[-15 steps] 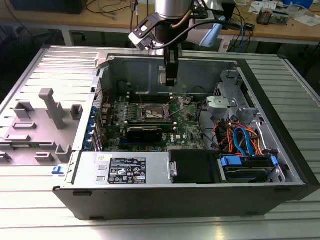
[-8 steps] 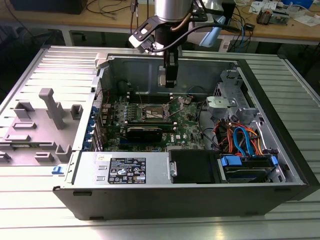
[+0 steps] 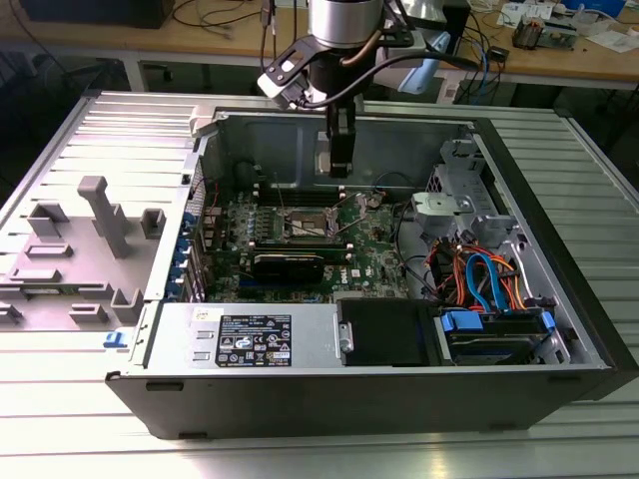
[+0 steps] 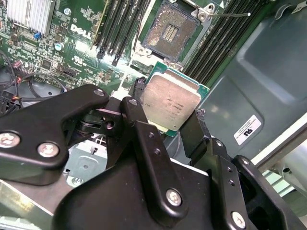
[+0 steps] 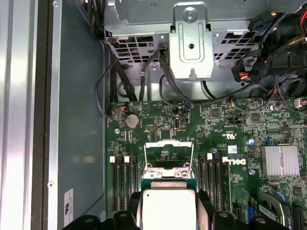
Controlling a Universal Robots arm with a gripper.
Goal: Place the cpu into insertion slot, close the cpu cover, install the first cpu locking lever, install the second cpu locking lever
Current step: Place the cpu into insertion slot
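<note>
While hanging over the open computer case [image 3: 399,399], the pincer [image 3: 339,165] clamps the chip [image 4: 171,103] by two opposite edges.
From the exterior view's left: grey plastic fixtures [image 3: 105,215] lie on the slatted table [image 3: 300,459] beside the case; the green board [image 3: 374,254] follows, with the pincer above its socket [image 4: 169,32]. The chip sits between the fingers [image 4: 144,139], clear of the socket, which lies bare with its cover [image 5: 169,143] raised. Long black memory slots [image 4: 120,26] flank the socket. Coloured cables [image 3: 479,279] fill the right end of the case.
</note>
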